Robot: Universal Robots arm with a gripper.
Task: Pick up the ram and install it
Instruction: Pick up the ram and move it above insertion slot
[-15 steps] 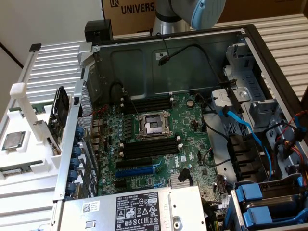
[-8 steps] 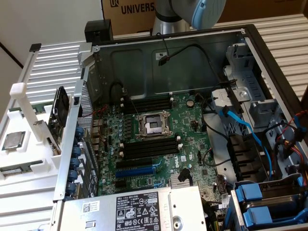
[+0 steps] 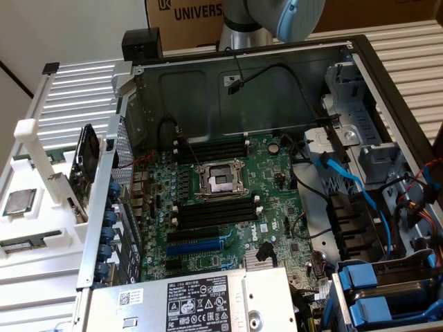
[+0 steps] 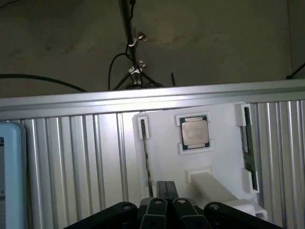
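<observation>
The ram [image 4: 248,150] is a thin dark-green stick standing on edge in a slot at one side of the white holder block [image 4: 219,119]. In the exterior view the ram [image 3: 24,243] lies in the white holder [image 3: 41,228] at the exterior view's left, outside the computer case. My gripper [image 4: 166,185] hovers above the holder, fingers pressed together with nothing between them, apart from the ram. The black memory slots [image 3: 214,211] lie on the green motherboard, with another bank [image 3: 211,149] beyond the processor socket [image 3: 221,181].
A square silver processor chip [image 4: 194,132] sits in the holder's middle. A narrow dark slot [image 4: 145,152] runs along the holder's other side. The ribbed metal table [image 4: 71,157] surrounds it. The case wall [image 3: 104,207], blue cables [image 3: 360,194] and power supply [image 3: 201,301] crowd the motherboard.
</observation>
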